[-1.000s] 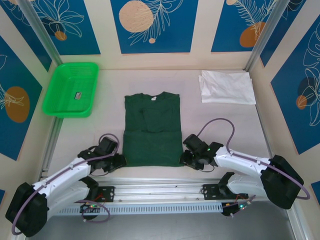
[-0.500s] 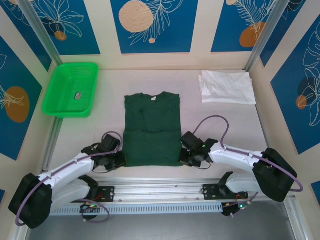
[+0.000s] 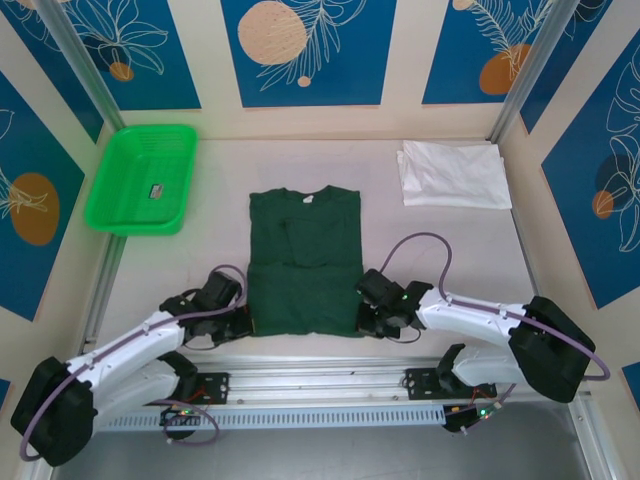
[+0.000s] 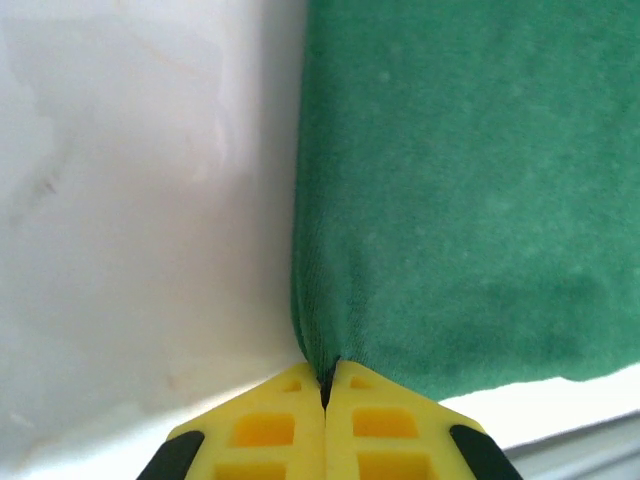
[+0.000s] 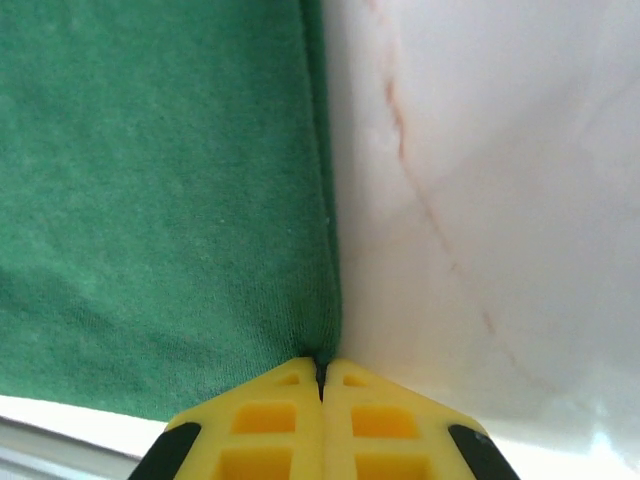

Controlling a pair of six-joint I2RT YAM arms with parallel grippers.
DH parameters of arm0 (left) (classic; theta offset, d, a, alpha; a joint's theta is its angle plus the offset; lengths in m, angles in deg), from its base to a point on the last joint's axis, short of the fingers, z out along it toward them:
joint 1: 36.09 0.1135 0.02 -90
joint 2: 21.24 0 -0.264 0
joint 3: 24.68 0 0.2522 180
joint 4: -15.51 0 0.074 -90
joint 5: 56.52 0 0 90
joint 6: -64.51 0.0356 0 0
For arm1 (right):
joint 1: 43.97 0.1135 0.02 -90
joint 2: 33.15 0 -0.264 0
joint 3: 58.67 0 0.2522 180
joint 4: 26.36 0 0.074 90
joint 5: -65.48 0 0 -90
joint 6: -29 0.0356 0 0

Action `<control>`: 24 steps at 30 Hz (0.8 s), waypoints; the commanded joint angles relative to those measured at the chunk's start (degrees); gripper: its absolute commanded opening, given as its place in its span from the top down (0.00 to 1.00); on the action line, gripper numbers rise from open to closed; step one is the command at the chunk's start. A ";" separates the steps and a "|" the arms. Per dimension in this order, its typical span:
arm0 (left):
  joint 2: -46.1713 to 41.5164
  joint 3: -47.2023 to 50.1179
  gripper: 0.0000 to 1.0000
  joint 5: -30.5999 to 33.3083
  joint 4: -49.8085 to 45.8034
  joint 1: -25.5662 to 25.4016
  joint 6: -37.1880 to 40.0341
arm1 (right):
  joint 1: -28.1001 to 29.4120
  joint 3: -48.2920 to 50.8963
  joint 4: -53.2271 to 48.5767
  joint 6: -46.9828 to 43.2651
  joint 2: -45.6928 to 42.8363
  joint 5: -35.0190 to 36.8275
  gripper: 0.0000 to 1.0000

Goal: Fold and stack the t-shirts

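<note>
The dark green t-shirt (image 3: 304, 262) lies flat mid-table, sleeves folded in, collar toward the back. My left gripper (image 3: 243, 322) is shut on its near left corner; in the left wrist view the yellow fingertips (image 4: 326, 385) pinch the green cloth (image 4: 470, 190). My right gripper (image 3: 366, 318) is shut on the near right corner, and the right wrist view has the pads (image 5: 321, 382) closed on the shirt's edge (image 5: 150, 200). The white t-shirt (image 3: 453, 173) rests folded at the back right.
A bright green mesh basket (image 3: 141, 178) stands at the back left with a small item inside. A metal rail (image 3: 320, 380) runs along the near table edge. Patterned walls enclose the white table (image 3: 210, 230).
Both grippers have crept inward onto the shirt's near corners and closed on them; the near hem has drawn slightly toward the table edge.
</note>
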 commanded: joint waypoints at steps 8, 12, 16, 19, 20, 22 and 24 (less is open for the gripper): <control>-11.59 -0.58 1.00 -3.89 -13.91 -4.72 -3.01 | 4.97 4.47 -11.53 3.37 -14.35 -3.74 1.00; -13.46 -2.05 1.00 -4.05 -15.01 -4.82 -3.58 | 4.89 2.93 -15.46 3.17 -18.59 -2.34 1.00; -13.99 -6.53 1.00 -2.58 -14.95 -4.85 -3.41 | 4.37 -0.52 -17.56 2.12 -19.68 -0.60 1.00; -11.04 -11.80 1.00 0.40 -15.02 -4.78 -1.89 | 2.89 -3.77 -17.69 0.73 -19.64 0.74 1.00; -9.87 -13.31 1.00 1.01 -14.18 -4.65 -1.37 | 1.87 -4.83 -17.52 0.20 -19.36 0.94 1.00; -7.37 -16.36 1.00 2.79 -12.90 -4.14 -0.19 | -0.64 -6.89 -17.13 -0.97 -19.20 0.88 1.00; -4.04 -19.98 1.00 4.63 -11.82 -3.16 1.78 | -3.71 -8.93 -16.32 -2.53 -18.76 0.37 1.00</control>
